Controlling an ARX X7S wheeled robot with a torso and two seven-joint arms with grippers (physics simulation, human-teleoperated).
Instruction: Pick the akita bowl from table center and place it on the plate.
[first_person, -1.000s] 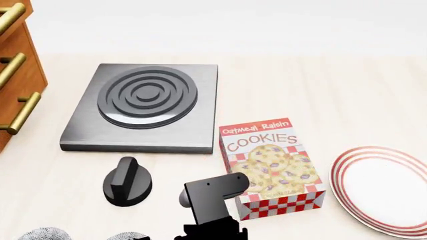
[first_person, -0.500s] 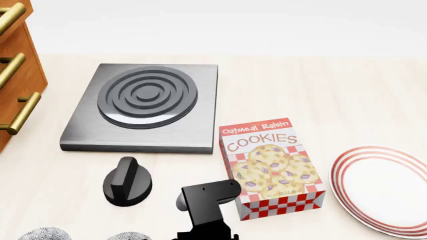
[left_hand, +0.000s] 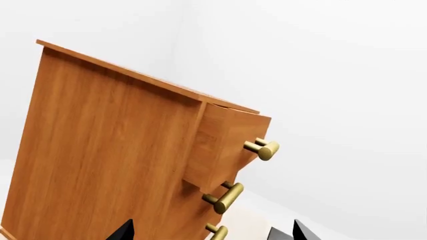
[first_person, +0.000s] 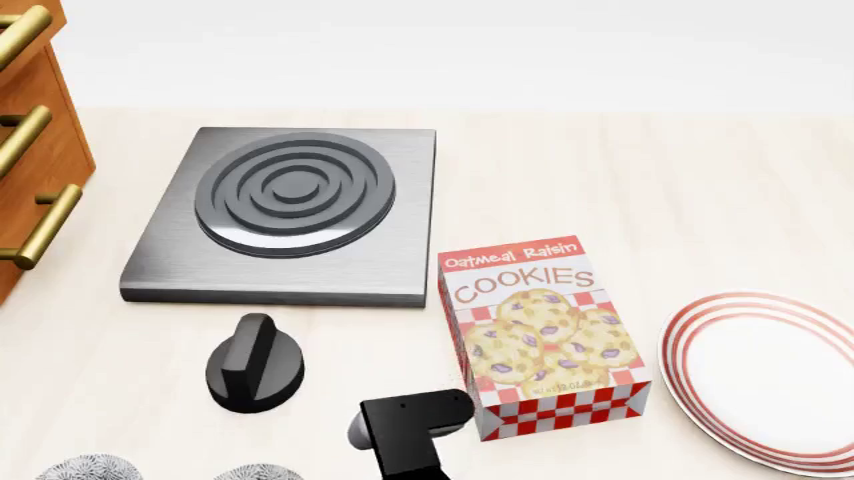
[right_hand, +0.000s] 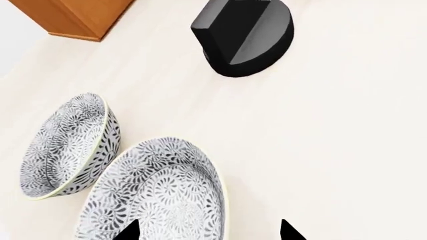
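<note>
Open tabletop (first_person: 641, 180) between cookie box (first_person: 543, 335) and plate (first_person: 771, 377), black knob (first_person: 254, 365) and second patterned bowl (right_hand: 67, 145) crowding the akita bowl (right_hand: 157, 200) near the front edge.

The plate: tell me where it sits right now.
In the head view the plate lies on the table's right side, cut by the frame edge, just right of the cookie box.
</note>
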